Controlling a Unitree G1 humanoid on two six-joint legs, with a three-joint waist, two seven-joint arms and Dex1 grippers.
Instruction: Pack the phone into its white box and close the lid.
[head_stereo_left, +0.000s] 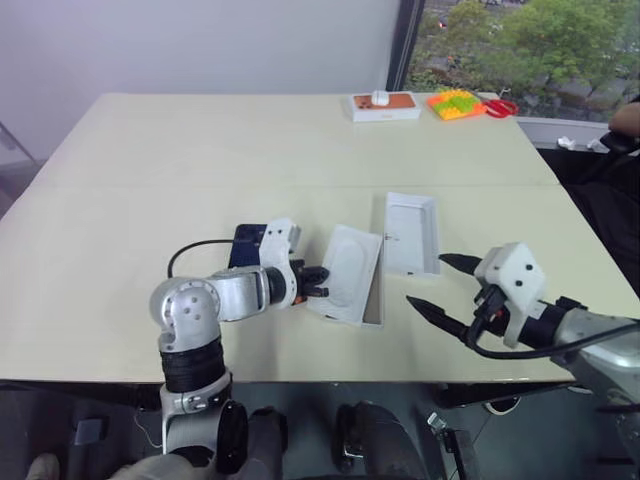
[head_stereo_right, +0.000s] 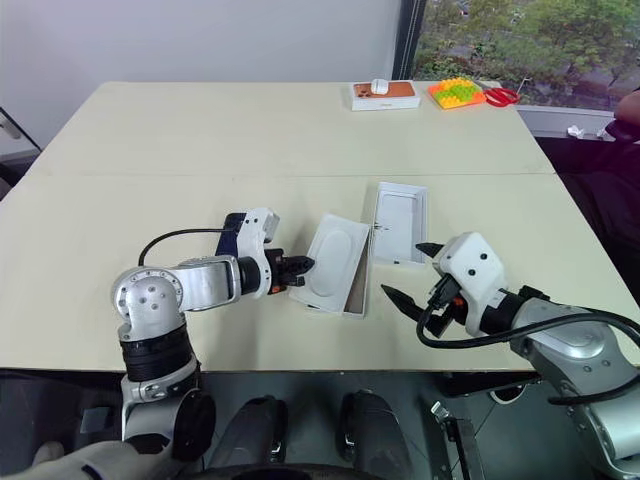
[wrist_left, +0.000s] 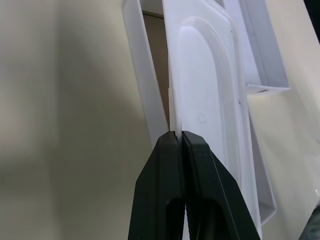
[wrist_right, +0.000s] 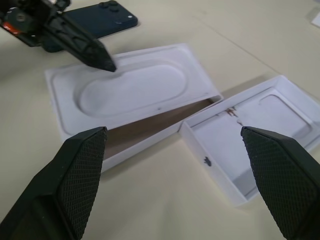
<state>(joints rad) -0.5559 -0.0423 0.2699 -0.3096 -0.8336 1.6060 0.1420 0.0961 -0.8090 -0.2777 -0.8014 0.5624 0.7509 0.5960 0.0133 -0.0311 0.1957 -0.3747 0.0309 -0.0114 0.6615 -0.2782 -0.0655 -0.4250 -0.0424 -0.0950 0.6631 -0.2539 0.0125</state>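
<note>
The dark blue phone (head_stereo_left: 248, 243) lies flat on the table behind my left arm, its lenses showing in the right wrist view (wrist_right: 102, 20). The white box (wrist_right: 140, 150) sits mid-table, a strip of its tan floor showing. A white insert with an oval recess (head_stereo_left: 350, 272) rests tilted over it. My left gripper (head_stereo_left: 318, 282) is shut, pinching the insert's thin near edge (wrist_left: 173, 112). The lid (head_stereo_left: 410, 232) lies open side up just right of the box. My right gripper (head_stereo_left: 425, 279) hovers open near the table's front, right of the box, holding nothing.
At the far edge stand an orange-topped white box (head_stereo_left: 385, 105), a bright block toy (head_stereo_left: 455, 103) and red scissors (head_stereo_left: 500, 107). A person's arm (head_stereo_left: 625, 120) shows at the right edge. A black cable (head_stereo_left: 190, 250) loops by my left arm.
</note>
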